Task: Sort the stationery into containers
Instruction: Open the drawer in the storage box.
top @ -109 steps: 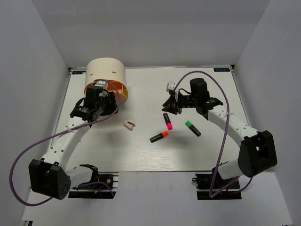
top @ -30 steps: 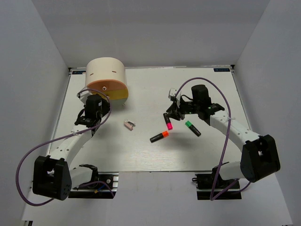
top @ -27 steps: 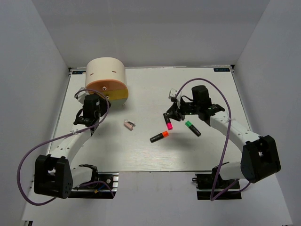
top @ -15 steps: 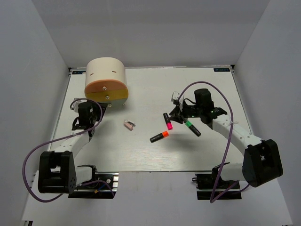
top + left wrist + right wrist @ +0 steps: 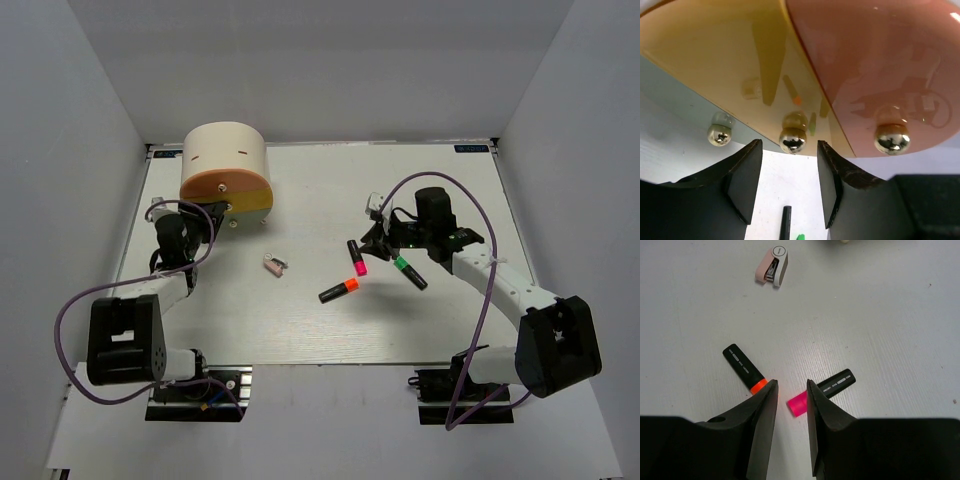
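Note:
The cream drum organiser (image 5: 224, 160) stands at the back left with its orange and yellow front closed. My left gripper (image 5: 211, 211) is open just in front of it. In the left wrist view the jaws (image 5: 789, 146) stand either side of the middle knob (image 5: 792, 140) without touching it. The pink-capped marker (image 5: 355, 257), the orange-capped marker (image 5: 340, 290) and the green-capped marker (image 5: 408, 271) lie mid-table. My right gripper (image 5: 373, 242) is open and empty above the pink marker (image 5: 826, 389). The pink-and-white clip (image 5: 274, 265) lies alone. The pale-yellow sticks are out of view.
Two more knobs (image 5: 720, 136) (image 5: 891, 140) sit on the organiser front. The orange marker (image 5: 744, 369) lies just left of my right fingers (image 5: 765, 410), and the clip (image 5: 772, 265) lies farther off. White walls enclose the table (image 5: 300, 330).
The organiser's orange compartment, open at first, now shows a closed front. My left arm has drawn back to the left. My right gripper has shifted slightly right, over the pink marker.

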Controlling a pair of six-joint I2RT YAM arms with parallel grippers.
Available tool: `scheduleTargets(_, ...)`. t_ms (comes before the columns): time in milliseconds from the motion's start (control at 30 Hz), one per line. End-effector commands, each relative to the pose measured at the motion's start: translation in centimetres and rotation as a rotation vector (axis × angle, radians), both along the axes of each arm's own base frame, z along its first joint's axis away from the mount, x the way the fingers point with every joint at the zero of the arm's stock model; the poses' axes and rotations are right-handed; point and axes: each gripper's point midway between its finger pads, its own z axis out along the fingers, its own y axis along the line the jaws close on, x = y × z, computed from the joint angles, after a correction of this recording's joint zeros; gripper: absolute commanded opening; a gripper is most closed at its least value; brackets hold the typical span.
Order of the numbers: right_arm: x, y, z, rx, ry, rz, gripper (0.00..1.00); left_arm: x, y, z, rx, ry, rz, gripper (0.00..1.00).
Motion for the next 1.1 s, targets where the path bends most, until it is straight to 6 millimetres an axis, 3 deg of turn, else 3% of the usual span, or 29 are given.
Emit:
scheduleTargets(0, 0.1, 0.0, 0.5, 0.015, -0.031, 0.010, 0.36, 0.6, -0.6, 1.8, -0.015, -0.084, -0.059, 0.58)
scheduleTargets(200, 0.3, 0.0, 0.5, 0.009, -0.031, 0.006, 0.36, 1.3, 0.2, 1.2, -0.028, -0.086, -0.056, 0.53)
scheduleTargets(767, 0.7, 0.0, 0.2, 0.006, -0.021, 0.008, 0.36, 1.6, -0.6, 1.0, -0.043, -0.107, -0.103, 0.51)
scheduleTargets(1067, 0.6, 0.0, 0.0, 0.002, -0.016, 0.013, 0.36, 2.5, -0.9, 0.8, -0.046, -0.096, -0.112, 0.43)
